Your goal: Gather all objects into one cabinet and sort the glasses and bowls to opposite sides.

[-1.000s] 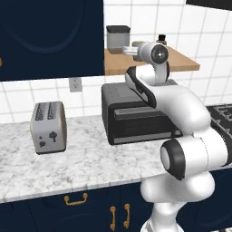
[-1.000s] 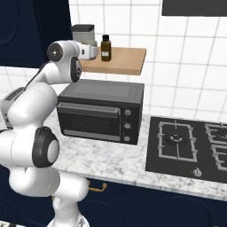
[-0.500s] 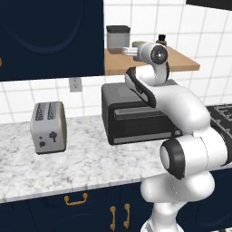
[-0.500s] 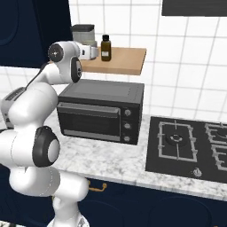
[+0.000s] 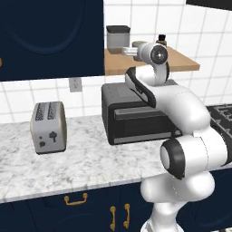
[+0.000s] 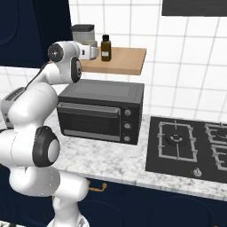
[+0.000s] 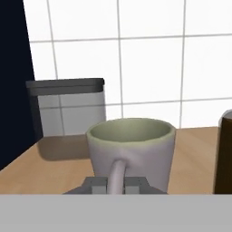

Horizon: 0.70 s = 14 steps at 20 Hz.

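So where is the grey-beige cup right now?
The grey-beige cup stands on the wooden shelf above the toaster oven, just in front of the grey lidded canister, with the brown bottle to its right. In the hand view the fingers are shut on its handle.

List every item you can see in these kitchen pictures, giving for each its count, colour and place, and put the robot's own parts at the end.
cup: 1, grey-beige with handle, on the wooden shelf.
canister: 1, grey with dark lid, on the shelf behind the cup.
bottle: 1, brown, on the shelf.
shelf: 1, wooden, on the tiled wall.
toaster oven: 1, black, on the counter under the shelf.
toaster: 1, silver, on the counter.
hob: 1, black, set in the counter.
cabinet: 1, navy, on the wall.
gripper: 1, shut on the cup's handle.
arm: 1, white.
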Tool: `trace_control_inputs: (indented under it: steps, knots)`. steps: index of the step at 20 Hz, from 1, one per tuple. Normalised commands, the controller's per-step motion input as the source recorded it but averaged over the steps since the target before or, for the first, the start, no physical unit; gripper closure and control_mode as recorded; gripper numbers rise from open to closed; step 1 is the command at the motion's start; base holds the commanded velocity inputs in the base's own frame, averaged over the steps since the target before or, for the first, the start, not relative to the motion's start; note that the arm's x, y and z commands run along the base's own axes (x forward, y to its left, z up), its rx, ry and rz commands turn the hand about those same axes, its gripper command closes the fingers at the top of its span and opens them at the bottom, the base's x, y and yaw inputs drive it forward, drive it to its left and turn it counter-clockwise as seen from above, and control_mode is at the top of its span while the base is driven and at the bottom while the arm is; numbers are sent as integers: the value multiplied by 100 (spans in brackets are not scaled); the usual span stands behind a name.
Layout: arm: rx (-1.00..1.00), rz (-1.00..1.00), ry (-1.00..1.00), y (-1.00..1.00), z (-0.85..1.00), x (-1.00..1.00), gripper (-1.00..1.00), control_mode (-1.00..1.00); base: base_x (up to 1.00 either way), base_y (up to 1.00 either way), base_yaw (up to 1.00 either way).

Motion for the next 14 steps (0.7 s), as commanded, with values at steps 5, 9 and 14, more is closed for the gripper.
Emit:
trace_control_inputs:
  steps: [5,9,14]
  knots:
    - [0,0,-6,-6,6,-81,100,-100,0,0,0]
    - [0,0,-5,-9,0,-99,100,-100,0,0,0]
    - [0,4,-3,3,0,-82,100,-100,0,0,0]
